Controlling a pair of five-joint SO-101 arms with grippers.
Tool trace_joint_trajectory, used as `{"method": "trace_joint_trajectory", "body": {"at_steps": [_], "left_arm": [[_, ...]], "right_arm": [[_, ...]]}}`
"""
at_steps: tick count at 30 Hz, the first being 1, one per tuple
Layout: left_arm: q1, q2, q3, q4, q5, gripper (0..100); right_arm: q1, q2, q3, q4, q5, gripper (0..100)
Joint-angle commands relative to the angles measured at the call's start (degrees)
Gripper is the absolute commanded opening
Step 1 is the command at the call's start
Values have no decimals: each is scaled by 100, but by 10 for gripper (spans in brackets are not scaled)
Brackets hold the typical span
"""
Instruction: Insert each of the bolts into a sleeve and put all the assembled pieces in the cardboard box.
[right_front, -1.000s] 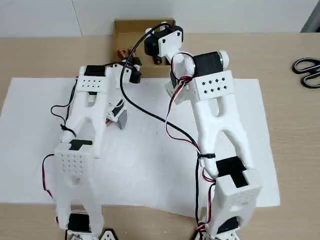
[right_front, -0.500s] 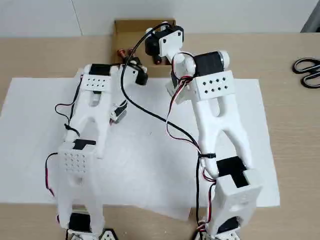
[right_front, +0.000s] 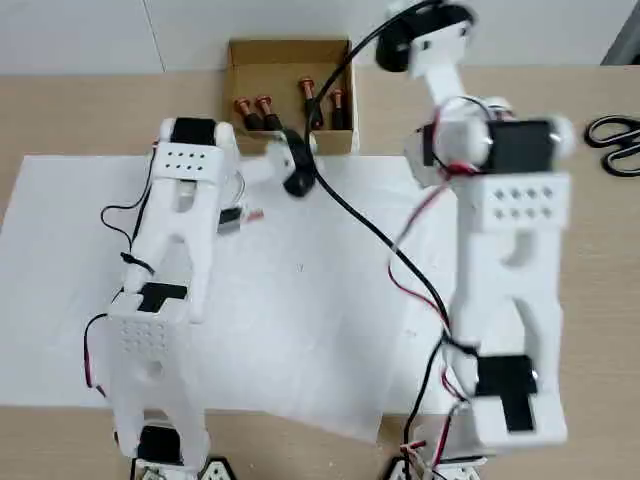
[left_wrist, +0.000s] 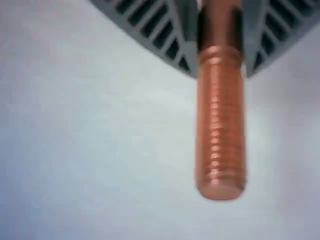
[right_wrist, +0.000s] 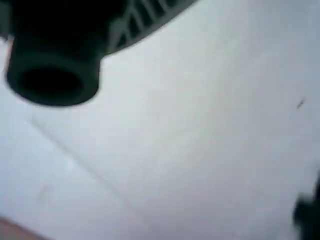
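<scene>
Left hand (left_wrist: 220, 27): bolt (left_wrist: 220, 125); right hand (right_wrist: 67, 35): sleeve (right_wrist: 52, 75)

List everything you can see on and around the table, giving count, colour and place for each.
table: one, tan wood, under everything
paper sheet: one, white, spread on the table beneath the arms
cardboard box: one, brown, at the table's far edge
assembled pieces: four, copper and black, inside the box
scissors: one pair, black, on the table's right edge
bolt: one, copper, in the left claw
sleeve: one, black, in the right claw
arms: two, white, side by side
</scene>
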Motion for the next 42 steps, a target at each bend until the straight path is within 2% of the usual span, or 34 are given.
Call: {"method": "trace_joint_trajectory", "body": {"at_steps": [1, 4, 8, 11, 17, 20, 24, 30, 34, 37, 39, 42], "left_arm": [[53, -413, 277, 132, -1284, 6], [185, -413, 444, 123, -2057, 6], [396, -422, 312, 44, -2295, 8], [466, -422, 163, 9, -1978, 18], [475, -422, -136, 9, -1644, 126], [475, -422, -426, 9, -1240, 160], [484, -466, -998, 35, 44, 160], [431, -484, -1824, 141, 2857, 160], [132, -967, -1719, 141, 4686, 160], [-9, -1749, -1200, 141, 5943, 160], [-88, -2400, -787, 141, 6523, 160], [-70, -3262, -22, 141, 6840, 160]], "right_arm": [[84, -664, -18, 31, -35, 5], [40, -778, -18, 31, -44, 5], [40, -796, -18, 31, -220, 5], [40, -796, -18, 31, -281, 4], [40, -787, -18, 31, -281, 4], [40, -787, -18, 31, -290, 4], [40, -787, -18, 31, -290, 4], [40, -787, -18, 31, -290, 4], [40, -787, -18, 31, -281, 4], [40, -804, -18, 31, -273, 4], [40, -822, -18, 31, -273, 4], [31, -822, -18, 31, -281, 4]]}}
